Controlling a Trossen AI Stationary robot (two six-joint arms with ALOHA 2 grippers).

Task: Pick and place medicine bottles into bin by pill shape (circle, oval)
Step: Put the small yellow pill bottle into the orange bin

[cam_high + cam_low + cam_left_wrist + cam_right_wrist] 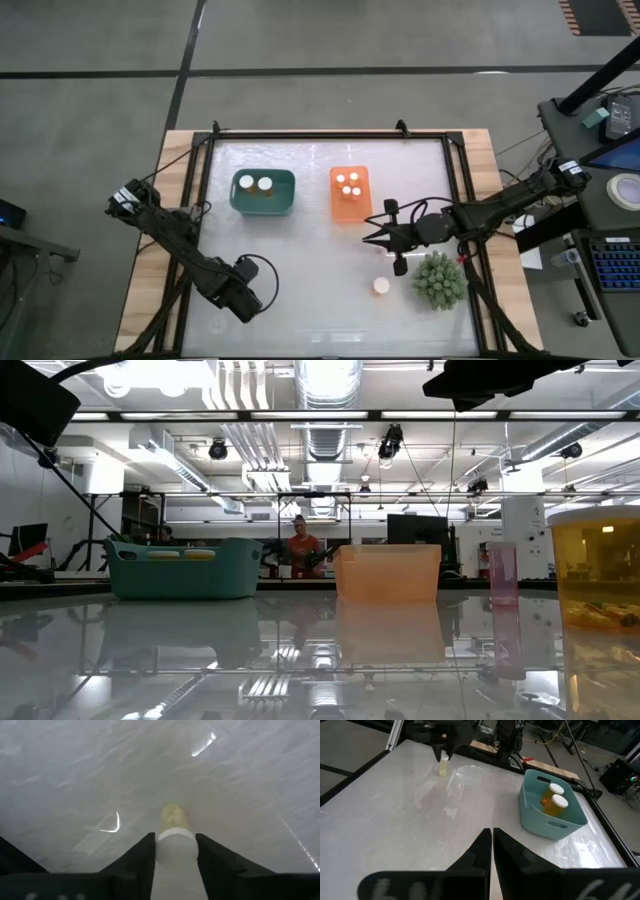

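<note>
A small bottle (pixel 175 845) is held tight by the left hand (pixel 243 297) at about 7 o'clock on the tabletop (pixel 320 300), so it likely must next be carried to a bin, while the empty right hand (pixel 372 232) is pinched together.

You have two white-capped bottles (pixel 255 184) in the teal bin (pixel 285 205), four (pixel 348 184) in the orange bin (pixel 362 207), one (pixel 381 286) standing beside the plant, one (pixel 175 845) held in the left gripper (pixel 175 851).

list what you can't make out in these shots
- Pill shapes: bottles in the teal bin and orange bin are too small in the high view.
- Left tool: hidden under its arm from above.
- Bottle in the left wrist view: label hidden by the fingers.
</note>
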